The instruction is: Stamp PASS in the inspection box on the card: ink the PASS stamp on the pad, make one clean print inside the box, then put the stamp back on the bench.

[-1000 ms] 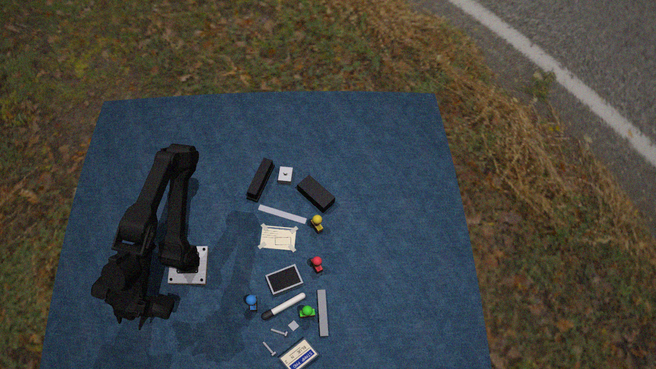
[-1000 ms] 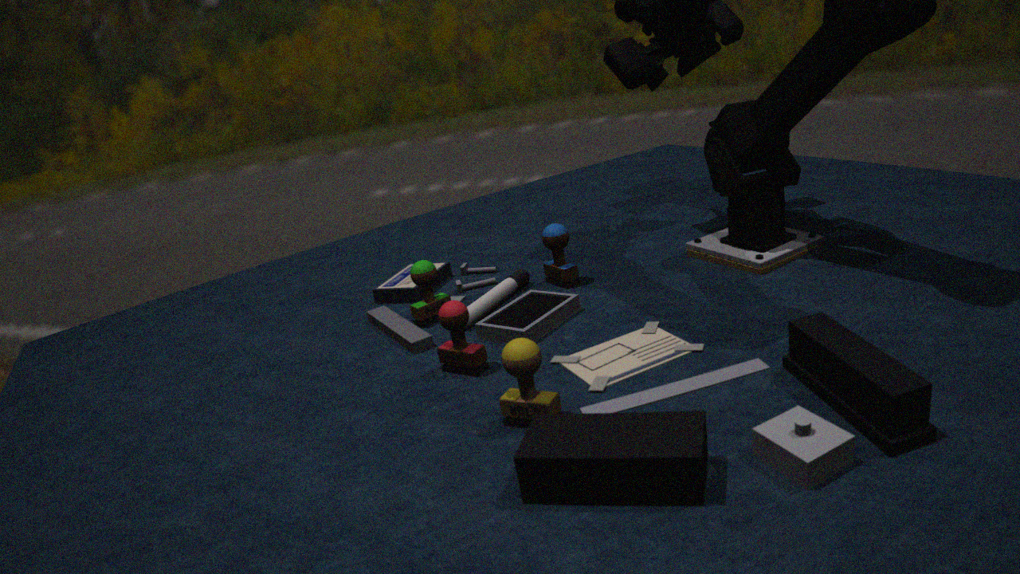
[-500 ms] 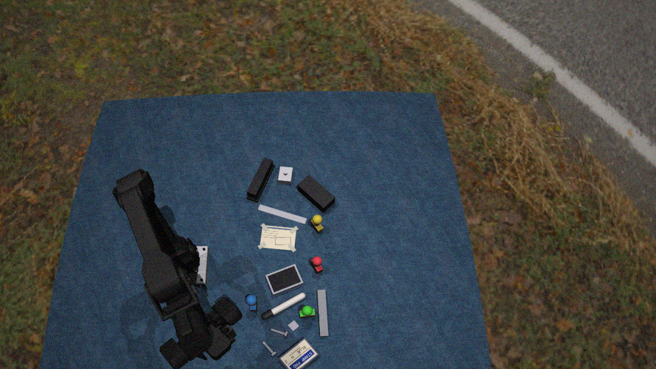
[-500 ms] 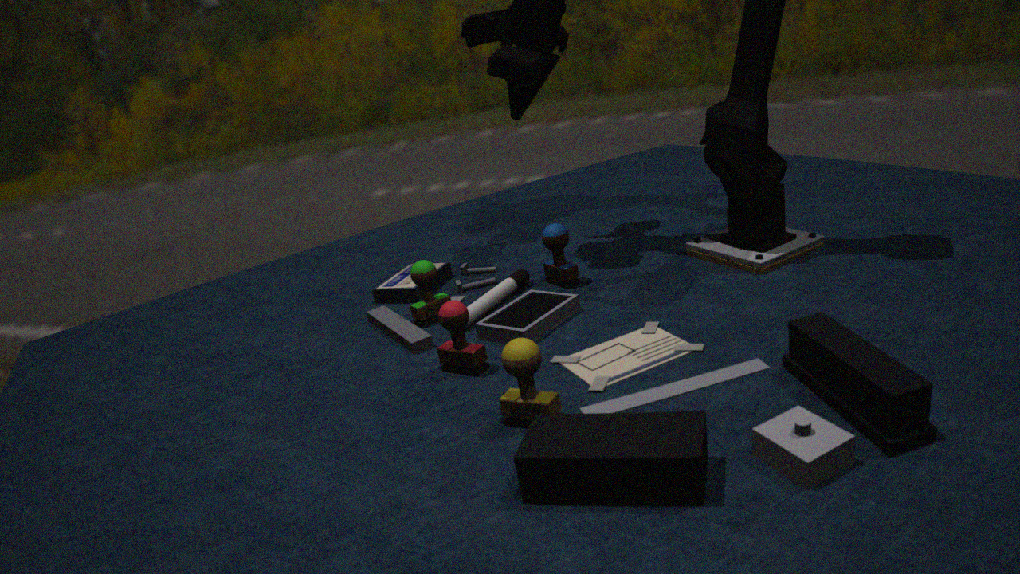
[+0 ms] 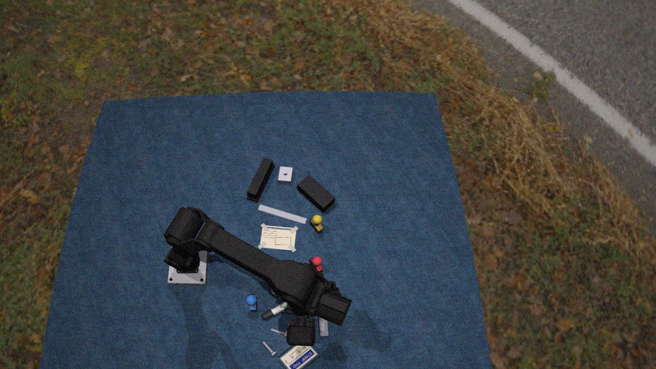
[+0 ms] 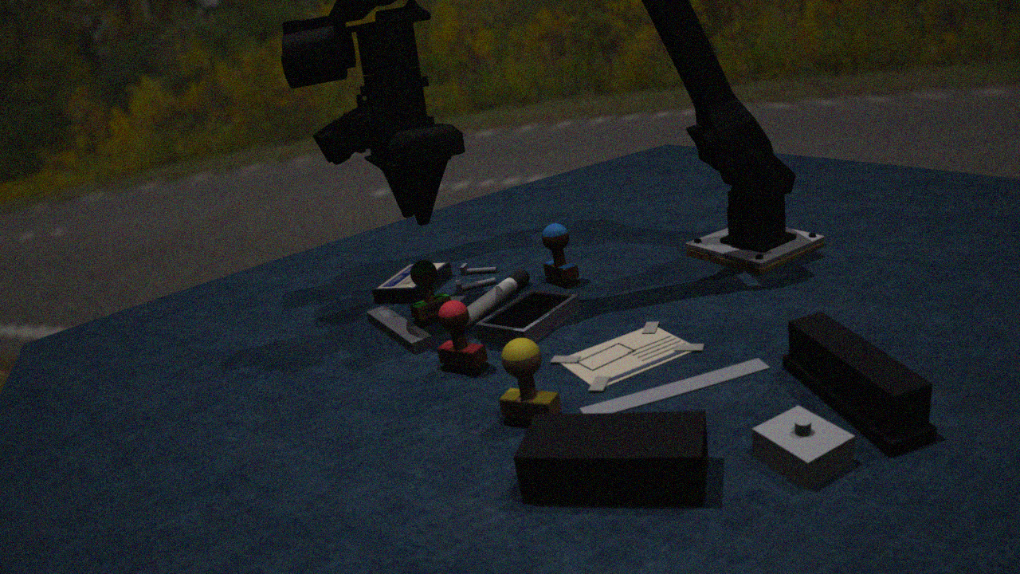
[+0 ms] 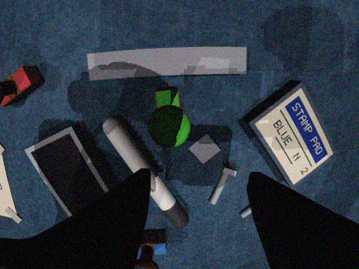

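Note:
My gripper [image 6: 417, 218] [image 7: 200, 179] is partly open and empty, pointing down, high above the bench. The green-knobbed stamp [image 6: 423, 275] [image 7: 169, 125] stands ahead of the fingertips in the wrist view. Other stamps stand upright: red [image 5: 316, 261] [image 6: 453, 314] [image 7: 22, 79], yellow [image 5: 316, 219] [image 6: 521, 356] and blue [image 5: 250, 300] [image 6: 555, 235] [image 7: 159, 249]. No stamp's wording is readable. The dark open pad [image 6: 531, 314] [image 7: 67, 168] is hidden by the arm in the top view. The taped card [image 5: 268, 243] [image 6: 645, 336] [image 7: 5, 194] has an outlined box with no visible print.
A white marker [image 5: 279, 309] [image 6: 492, 300] [image 7: 129, 147] lies between pad and green stamp. The STAMP PAD lid [image 5: 298, 356] [image 7: 292, 134], bolts [image 7: 218, 188], a grey bar [image 7: 168, 61] and a square chip [image 7: 204, 149] lie nearby. Black blocks [image 5: 315, 192] [image 5: 260, 179] flank a white box [image 5: 285, 173].

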### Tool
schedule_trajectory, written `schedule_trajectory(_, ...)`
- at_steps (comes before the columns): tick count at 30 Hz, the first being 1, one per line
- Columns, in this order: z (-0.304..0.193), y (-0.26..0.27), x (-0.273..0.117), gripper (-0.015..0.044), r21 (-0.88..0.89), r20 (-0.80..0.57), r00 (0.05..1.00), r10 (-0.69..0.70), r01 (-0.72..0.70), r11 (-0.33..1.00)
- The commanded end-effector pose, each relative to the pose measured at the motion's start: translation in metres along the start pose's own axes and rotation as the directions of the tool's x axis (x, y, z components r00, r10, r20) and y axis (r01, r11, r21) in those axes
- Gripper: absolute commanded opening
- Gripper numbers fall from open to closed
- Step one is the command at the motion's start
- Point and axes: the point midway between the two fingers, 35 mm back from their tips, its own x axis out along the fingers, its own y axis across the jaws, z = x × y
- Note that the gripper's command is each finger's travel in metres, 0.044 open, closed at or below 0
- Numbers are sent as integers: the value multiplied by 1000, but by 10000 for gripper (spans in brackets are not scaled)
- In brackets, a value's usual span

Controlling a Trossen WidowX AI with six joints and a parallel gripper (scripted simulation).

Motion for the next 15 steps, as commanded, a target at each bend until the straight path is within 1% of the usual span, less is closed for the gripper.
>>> schedule_trajectory(1, 9, 16, 10, 220, -65, -39, 999, 26, -29, 997)
schedule_trajectory(7, 9, 16, 13, 220, -65, -39, 999, 26, -29, 997)
schedule_trajectory(15, 10, 15, 25, 220, -65, -39, 999, 26, -29, 997)
